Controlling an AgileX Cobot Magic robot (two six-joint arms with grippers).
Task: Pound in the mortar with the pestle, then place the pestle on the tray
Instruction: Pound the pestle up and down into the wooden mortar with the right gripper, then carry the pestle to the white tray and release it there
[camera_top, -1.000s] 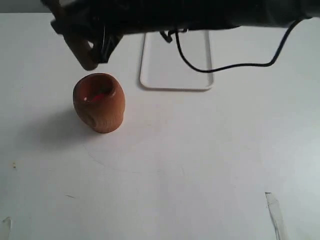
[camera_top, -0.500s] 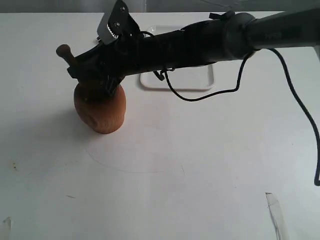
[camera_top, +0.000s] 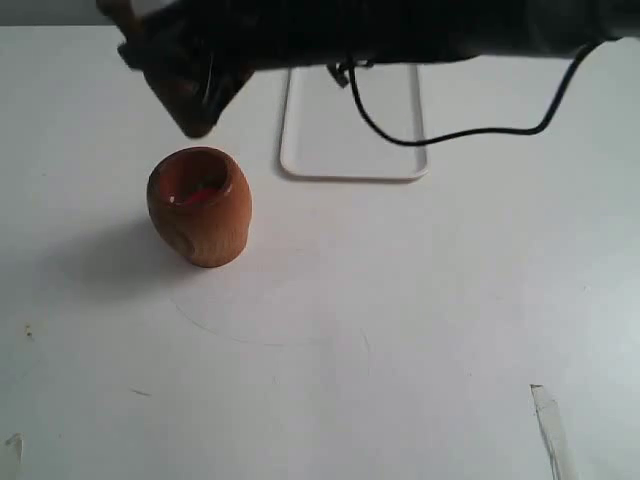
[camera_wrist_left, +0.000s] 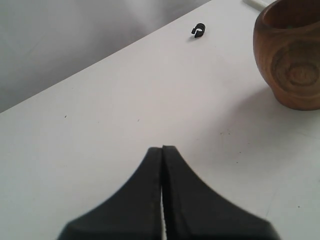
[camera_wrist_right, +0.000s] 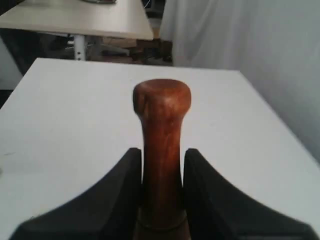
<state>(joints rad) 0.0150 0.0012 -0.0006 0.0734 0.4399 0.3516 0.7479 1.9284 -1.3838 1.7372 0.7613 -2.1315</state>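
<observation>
White table fills the scene, seen from above. The right claw pinches the pestle by its shaft, with a rounded end poking out past the two fingers. In the exterior view, claw and pestle are a dark blur hanging just above and behind the mortar, clear of its mouth. The left claw is pressed together on nothing, low over the table near the mortar.

The mortar stands upright with reddish bits inside. The tray lies bare beyond the mortar, to its right in the exterior view.

Pounding looks under way, and setting the pestle on the tray is not yet done. Half a second earlier the pestle was down in the mortar's mouth. Now it is lifted out, much as it was a second ago.
</observation>
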